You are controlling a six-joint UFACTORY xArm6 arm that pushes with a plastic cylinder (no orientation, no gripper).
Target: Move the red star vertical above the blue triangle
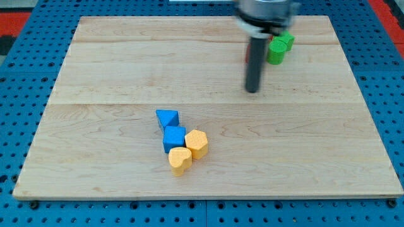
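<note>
Tip on bare table, upper right of centre; no gripper on this rod. Red star mostly hidden behind rod, sliver at. Green block just right of rod. Blue triangle touching blue cube; two yellow blocks adjoining.

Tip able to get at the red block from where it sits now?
Probably yes. The red block is mostly hidden behind the rod, beside the green block. My tip sits just below it toward the view's bottom, nothing between them. Its shape can't be made out.
</note>
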